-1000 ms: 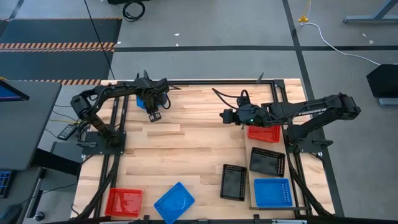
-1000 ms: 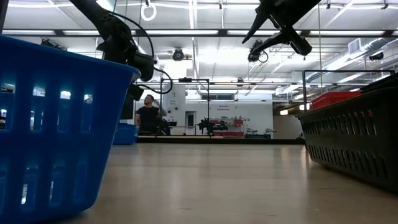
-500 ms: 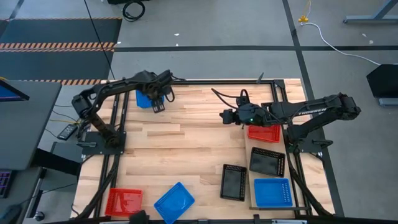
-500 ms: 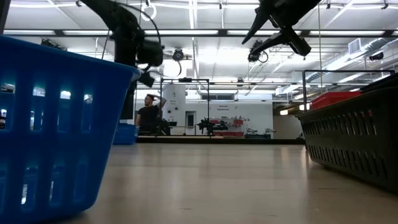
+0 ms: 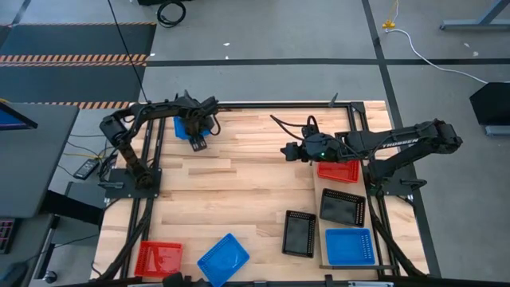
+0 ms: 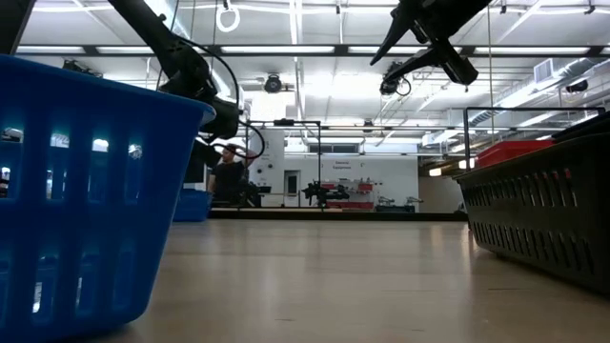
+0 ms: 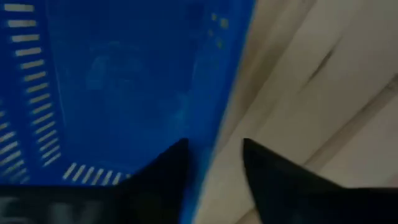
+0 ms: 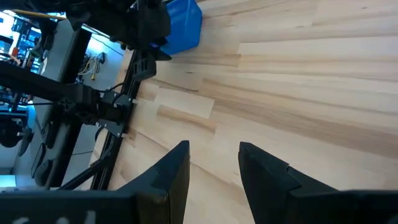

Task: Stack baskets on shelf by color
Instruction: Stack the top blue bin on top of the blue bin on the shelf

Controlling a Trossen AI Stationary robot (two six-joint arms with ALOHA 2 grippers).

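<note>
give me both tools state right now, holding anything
Left tool: open, fingers either side of the blue basket's wall, no grip.
Right tool: open, holding nothing, above the bare table.

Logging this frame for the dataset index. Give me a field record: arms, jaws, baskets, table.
left gripper: at the table's far left corner, jaws open astride the rim of a blue basket
right gripper: mid-table, above the wood, jaws open, empty
red baskets: one under the right arm, one at the near left
other blue baskets: one near centre-left, one near right
black baskets: two near right
table: planked wood
</note>
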